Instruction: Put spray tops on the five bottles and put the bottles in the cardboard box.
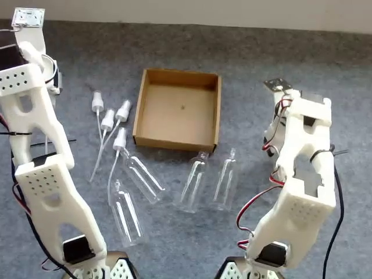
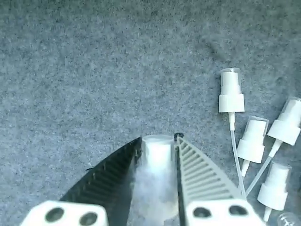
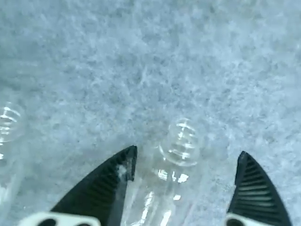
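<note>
My left gripper (image 2: 158,141) is shut on a white spray top (image 2: 157,155), held over grey carpet. Three more spray tops (image 2: 231,92) (image 2: 254,139) (image 2: 288,125) lie just beside it, with a further one (image 2: 275,186) nearer the arm. My right gripper (image 3: 187,153) is open, its jaws on either side of a clear bottle's neck (image 3: 181,141); I cannot tell how far above it. Several clear bottles (image 1: 125,212) (image 1: 142,174) (image 1: 195,180) (image 1: 225,179) lie capless in front of the cardboard box (image 1: 139,110), which holds nothing.
The left arm (image 1: 29,110) rises along the left edge of the carpet and the right arm (image 1: 299,151) stands to the right of the box. Another bottle's neck (image 3: 9,122) lies beside the right gripper. Bare carpet stretches behind the box.
</note>
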